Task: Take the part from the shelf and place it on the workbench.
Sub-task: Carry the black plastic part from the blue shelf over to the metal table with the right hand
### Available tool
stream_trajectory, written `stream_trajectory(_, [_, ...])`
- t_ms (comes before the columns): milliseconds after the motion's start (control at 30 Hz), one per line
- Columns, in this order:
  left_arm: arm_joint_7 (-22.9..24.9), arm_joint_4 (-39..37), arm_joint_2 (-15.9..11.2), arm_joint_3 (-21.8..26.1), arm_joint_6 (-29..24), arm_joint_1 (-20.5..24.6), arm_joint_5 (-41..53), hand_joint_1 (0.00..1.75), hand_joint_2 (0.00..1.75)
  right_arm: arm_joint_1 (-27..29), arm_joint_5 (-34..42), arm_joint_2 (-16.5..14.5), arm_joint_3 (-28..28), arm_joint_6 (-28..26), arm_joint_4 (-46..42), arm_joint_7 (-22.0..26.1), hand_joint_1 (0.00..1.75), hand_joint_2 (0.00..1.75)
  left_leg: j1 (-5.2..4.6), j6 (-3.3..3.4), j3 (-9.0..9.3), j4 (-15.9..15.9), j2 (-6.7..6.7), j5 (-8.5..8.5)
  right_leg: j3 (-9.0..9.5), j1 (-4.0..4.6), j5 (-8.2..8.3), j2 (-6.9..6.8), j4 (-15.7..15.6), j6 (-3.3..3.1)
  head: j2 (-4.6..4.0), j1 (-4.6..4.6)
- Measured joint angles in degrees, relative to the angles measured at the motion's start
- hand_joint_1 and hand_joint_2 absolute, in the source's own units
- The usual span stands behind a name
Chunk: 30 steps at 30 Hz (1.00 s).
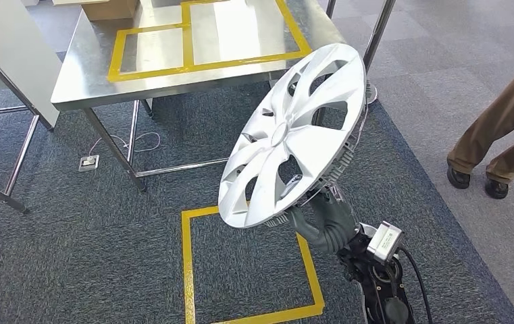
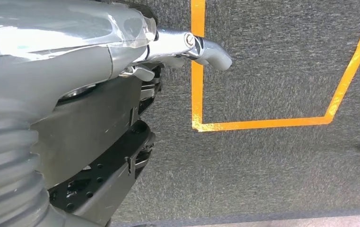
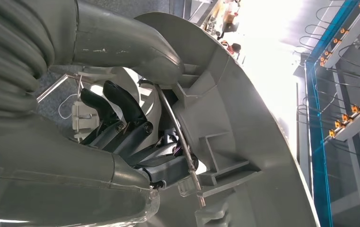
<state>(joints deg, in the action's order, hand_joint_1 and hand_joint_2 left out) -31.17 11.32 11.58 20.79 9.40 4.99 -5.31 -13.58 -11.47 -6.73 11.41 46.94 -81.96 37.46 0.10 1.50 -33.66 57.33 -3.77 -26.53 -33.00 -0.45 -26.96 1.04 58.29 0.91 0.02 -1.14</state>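
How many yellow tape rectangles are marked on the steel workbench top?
2: a smaller one toward the left of the workbench, a larger one adjoining on its right. Its far edge is cropped.

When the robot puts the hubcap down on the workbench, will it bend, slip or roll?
The hubcap looks like thin moulded plastic with open spokes, so probably light and slightly flexible. The right hand holds it tilted at the lower rim, fingers through an opening, so slipping seems unlikely. Being round, it could roll if set on edge on the workbench; flat is safer.
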Motion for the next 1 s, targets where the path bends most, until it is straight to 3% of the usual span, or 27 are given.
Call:
stream_trajectory(200, [-0.32, 0.00, 0.02, -0.17, -0.12, 0.00, 0.48, 0.00, 1.75, 0.04, -0.45, 0.00, 0.00, -0.01, -0.43, -0.30, 1.75, 1.75, 0.11, -0.94, 0.01, -0.10, 0.03, -0.02, -0.01, 0.09, -0.12, 0.00, 0.10, -0.25, 0.00, 0.03])
stream_trajectory(533, [-3.85, 0.00, 0.01, -2.38, 0.15, 0.00, 3.08, 0.00, 1.75, 0.76, -2.68, 0.00, -0.01, 0.01, -1.93, -0.61, 1.75, 1.75, -0.05, -0.96, -0.06, 0.05, 0.04, -0.04, 0.04, -0.15, -0.10, -0.01, 0.07, -0.21, 0.00, 0.05])
stream_trajectory(800, [-3.70, 0.00, -0.20, -2.38, 5.64, -0.07, 1.39, 0.00, 1.75, 0.87, -3.42, 0.01, -0.10, 0.01, -2.90, -0.90, 1.75, 1.75, -0.27, 0.57, 0.14, -0.36, 0.10, -0.47, 0.02, -0.53, 0.71, -0.09, 0.58, 0.94, 0.00, 0.03])
stream_trajectory(867, [-3.65, 0.00, -0.17, -2.36, 6.12, -0.12, 1.20, 0.00, 1.75, 0.82, -3.48, 0.03, -0.06, 0.02, -2.96, -1.02, 1.75, 1.75, 0.04, 1.08, 1.09, -0.82, 0.11, -0.90, -1.55, -0.53, -0.18, -0.26, 3.50, 1.32, 0.00, 0.26])
stream_trajectory(967, [-3.47, 0.00, -0.14, -2.33, 5.92, -0.19, 1.18, 0.00, 1.75, 0.86, -3.55, 0.07, 0.02, 0.08, -2.96, -1.16, 1.75, 1.75, 0.14, 1.26, 2.01, -0.83, 0.36, -1.56, -7.67, -0.66, -4.11, -0.36, 13.65, 1.89, 0.00, 0.48])
stream_trajectory(1000, [-3.39, 0.00, -0.15, -2.33, 5.78, -0.23, 1.18, 0.00, 1.75, 0.92, -3.56, 0.08, 0.02, 0.08, -2.96, -1.19, 1.75, 1.75, 0.18, 1.12, 2.35, -0.80, 0.44, -1.75, -9.29, -0.74, -4.67, -0.38, 16.02, 2.02, 0.00, 0.46])
